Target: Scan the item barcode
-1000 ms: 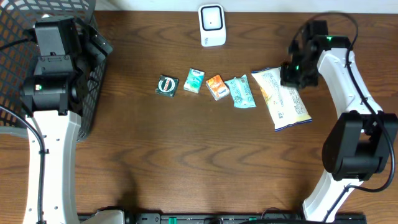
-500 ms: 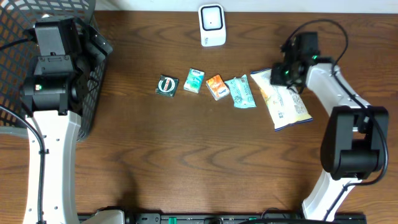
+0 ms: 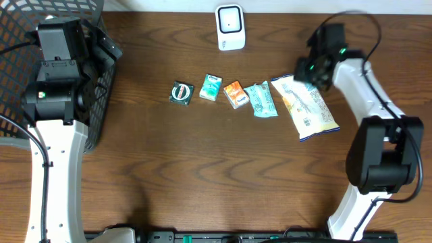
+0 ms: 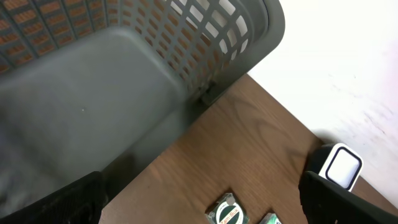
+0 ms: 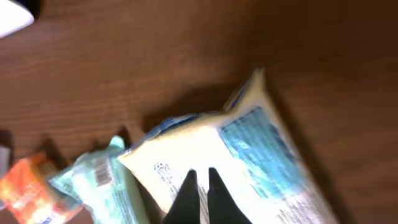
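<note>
Dark brown wood-grain table [image 3: 202, 175] carries a row of small packages across its middle. From the left arm's side these are a round green-and-black packet [image 3: 181, 92], a small green carton [image 3: 211, 88], a small orange packet [image 3: 235, 94], a crinkled teal wrapper [image 3: 261, 99], and a large white-and-yellow snack bag [image 3: 307, 108] lying flat and slanted. The bag's upper corner is near the teal wrapper. A white rectangular barcode scanner [image 3: 229, 27] stands at the far edge, well apart from the row.

The right claw [image 5: 199, 183] has its two dark fingers pressed together with nothing between them. Its tips point down over the white upper part of the snack bag, beside the bag's blue printed panel. Whether they touch the wrapper cannot be told. The scanner sits well to the left of this claw.

The left claw [image 4: 200, 186] is spread wide and empty, hanging by the rim of a grey perforated plastic basket [image 4: 236, 37] at the table's left end.
</note>
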Controlling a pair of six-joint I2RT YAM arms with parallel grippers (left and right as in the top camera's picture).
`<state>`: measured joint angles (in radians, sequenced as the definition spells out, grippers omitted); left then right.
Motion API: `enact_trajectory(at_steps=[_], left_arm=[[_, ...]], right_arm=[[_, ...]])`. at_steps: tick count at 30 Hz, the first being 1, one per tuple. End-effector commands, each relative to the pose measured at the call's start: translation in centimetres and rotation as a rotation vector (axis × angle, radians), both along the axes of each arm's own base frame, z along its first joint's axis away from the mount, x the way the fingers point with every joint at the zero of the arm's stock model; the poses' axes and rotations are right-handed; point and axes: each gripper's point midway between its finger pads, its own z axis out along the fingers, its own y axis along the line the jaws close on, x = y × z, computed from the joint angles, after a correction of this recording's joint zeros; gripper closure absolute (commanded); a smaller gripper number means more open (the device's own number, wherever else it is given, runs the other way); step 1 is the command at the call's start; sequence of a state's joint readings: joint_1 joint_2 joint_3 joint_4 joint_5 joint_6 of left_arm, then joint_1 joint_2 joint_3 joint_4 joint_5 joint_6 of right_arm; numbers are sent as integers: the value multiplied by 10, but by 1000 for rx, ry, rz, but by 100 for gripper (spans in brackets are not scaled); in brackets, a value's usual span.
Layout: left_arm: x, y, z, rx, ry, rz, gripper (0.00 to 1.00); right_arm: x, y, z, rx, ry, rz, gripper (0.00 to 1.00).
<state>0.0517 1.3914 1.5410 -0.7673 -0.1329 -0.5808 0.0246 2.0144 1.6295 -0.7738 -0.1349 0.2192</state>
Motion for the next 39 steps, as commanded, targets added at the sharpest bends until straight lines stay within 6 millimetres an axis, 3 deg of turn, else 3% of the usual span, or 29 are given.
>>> enact_trajectory(at_steps=[1, 5, 12, 15, 18, 22, 25, 30, 34, 39], left_arm=[[-2, 2, 2, -7, -6, 13, 2], [-2, 2, 2, -7, -6, 13, 2], [-2, 2, 2, -7, -6, 13, 2], [-2, 2, 2, -7, -6, 13, 2], [-2, 2, 2, -7, -6, 13, 2], [-2, 2, 2, -7, -6, 13, 2], [-2, 2, 2, -7, -6, 13, 2], [-2, 2, 2, -7, -6, 13, 2], [-2, 2, 2, -7, -6, 13, 2], [-2, 2, 2, -7, -6, 13, 2]], right_arm=[[0, -19, 30, -39, -9, -34, 99], [-25, -23, 11, -69, 102, -41, 99], [-78, -11, -53, -65, 280, -42, 99], [-102, 12, -76, 18, 349, -44, 99], [-111, 43, -78, 146, 372, 14, 99], [-100, 51, -57, 153, 339, 34, 99], [-80, 47, -23, 143, 261, 67, 99], [-40, 7, 23, -37, 93, 13, 99], [-21, -23, 28, -187, 15, -59, 99], [-9, -13, 4, -146, -7, -41, 99]])
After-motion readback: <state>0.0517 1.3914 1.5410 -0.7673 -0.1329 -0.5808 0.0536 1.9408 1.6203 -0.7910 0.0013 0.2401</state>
